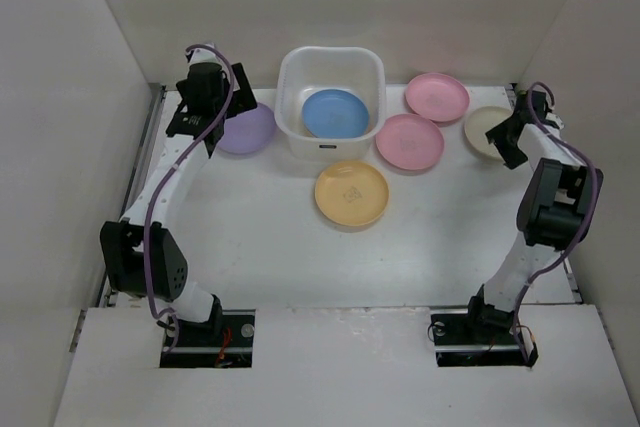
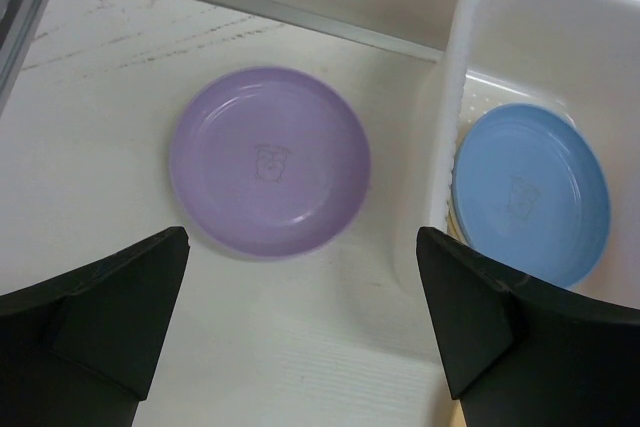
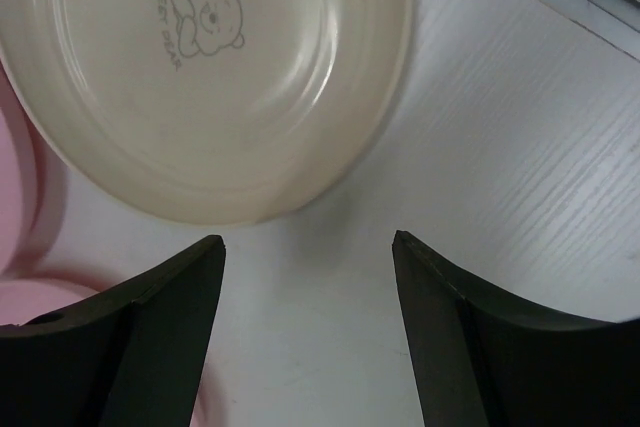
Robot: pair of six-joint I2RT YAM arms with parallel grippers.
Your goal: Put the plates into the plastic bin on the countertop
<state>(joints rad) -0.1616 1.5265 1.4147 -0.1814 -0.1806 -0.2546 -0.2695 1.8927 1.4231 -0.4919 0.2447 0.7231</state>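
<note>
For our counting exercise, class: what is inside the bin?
A blue plate lies in the bin. The left wrist view shows a pale rim under it, perhaps another plate; what else lies beneath is covered.

Six plates are showing: one purple plate (image 2: 268, 162) is lying ahead of the left gripper (image 2: 300, 237), one blue plate (image 2: 528, 192) is sitting in the one plastic bin (image 2: 450, 97) to its right, one yellow-orange plate (image 1: 351, 193) is lying in front of the bin, and two pink plates (image 1: 437, 96) and one cream plate (image 3: 200, 77) are lying around the right gripper (image 3: 306, 240).
</note>
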